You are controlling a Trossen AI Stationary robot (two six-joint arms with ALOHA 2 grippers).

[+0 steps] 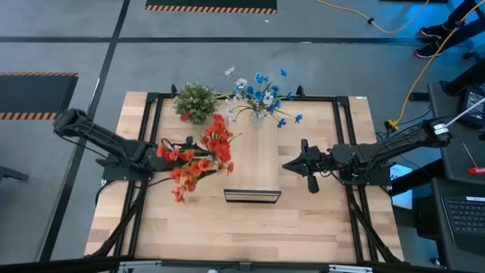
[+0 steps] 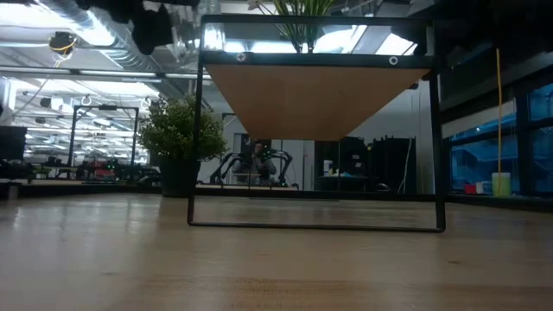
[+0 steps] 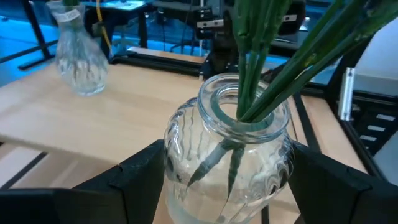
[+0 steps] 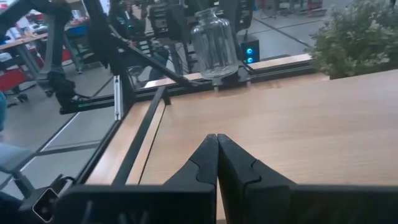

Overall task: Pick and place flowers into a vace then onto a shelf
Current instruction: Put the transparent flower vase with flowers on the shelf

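Note:
My left gripper (image 3: pixel 227 180) comes from the table's left and is shut on a clear ribbed glass vase (image 3: pixel 227 155). The vase holds green stems (image 3: pixel 261 68) with red-orange flowers (image 1: pixel 198 158). It hangs left of the shelf (image 1: pixel 254 163), a long pale wood board on an open black metal frame. A second glass vase (image 1: pixel 258 115) with blue and white flowers (image 1: pixel 264 92) stands on the shelf's far end. My right gripper (image 1: pixel 288 165) is shut and hovers just right of the shelf, touching nothing. My left gripper pinches the vase's ribbed body (image 3: pixel 180 155) below the neck, one finger (image 3: pixel 134 177) on each side. The fingers come level from the table's left. The vase stays upright and the low view shows nothing of it on the tabletop. The flowers lean over its rim.
A round bushy green-white plant (image 1: pixel 195 101) stands near the table's far edge, left of the shelf. A black frame (image 1: pixel 151 121) runs around the tabletop. Bare wood lies in front of the shelf toward the near edge (image 1: pixel 250 227).

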